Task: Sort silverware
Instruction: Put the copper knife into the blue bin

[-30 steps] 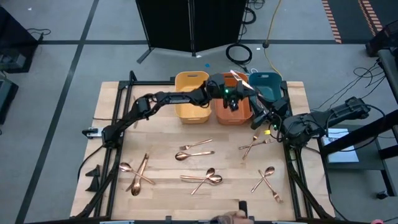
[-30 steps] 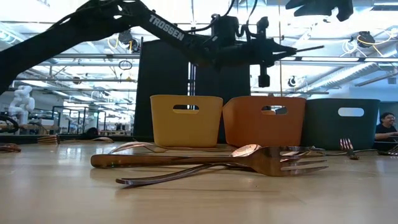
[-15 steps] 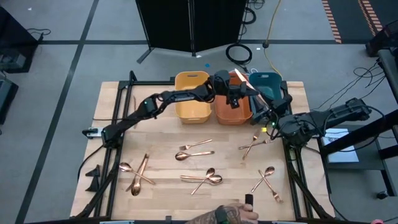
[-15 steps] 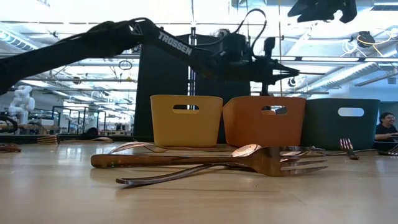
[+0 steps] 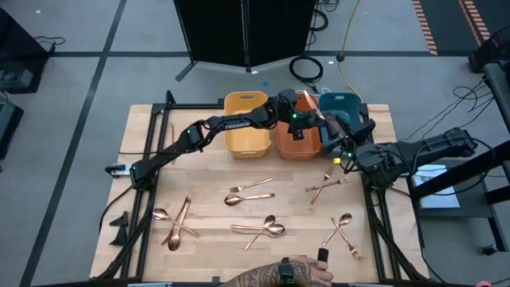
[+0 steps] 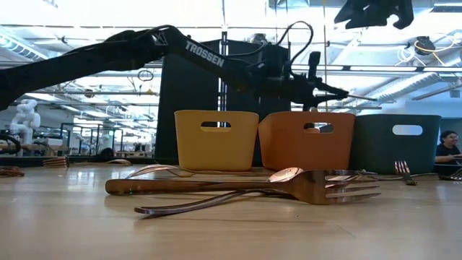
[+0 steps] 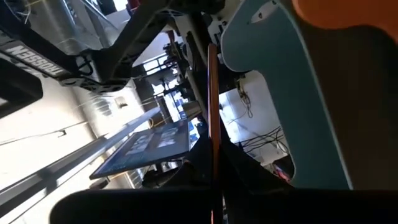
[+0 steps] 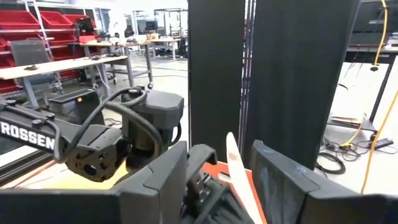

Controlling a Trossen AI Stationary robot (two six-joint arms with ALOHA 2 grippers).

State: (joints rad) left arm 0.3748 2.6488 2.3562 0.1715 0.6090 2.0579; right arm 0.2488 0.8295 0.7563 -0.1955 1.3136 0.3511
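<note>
Above the orange bin (image 5: 298,137), at the far edge of the table, I have the left gripper (image 5: 312,116) clamped tight on a slim copper piece (image 5: 309,102); from the low view its thin shaft (image 6: 355,95) sticks out level from the fingertips, toward the teal bin (image 6: 395,142). I can't tell whether it is a knife, fork or spoon. In the left wrist view the same piece (image 7: 212,118) runs as a narrow strip straight out from between the dark fingers, with the teal bin's rim (image 7: 292,99) close by.

The left arm reaches over the yellow bin (image 5: 245,121) to get there. My right gripper (image 5: 344,148) waits just beside the teal bin (image 5: 340,106), near the table's right side, its fingers partly open and holding nothing.

The rest of the silverware lies loose on the wooden table (image 5: 207,175): a crossed group of three at the left (image 5: 175,223), two pieces in the middle (image 5: 249,191), a spoon cluster nearer me (image 5: 261,229), a fork pair (image 5: 326,186) close to the right gripper, and another crossed pair at the right (image 5: 341,231).

A person's hand (image 5: 293,273) shows at the near edge of the table.
</note>
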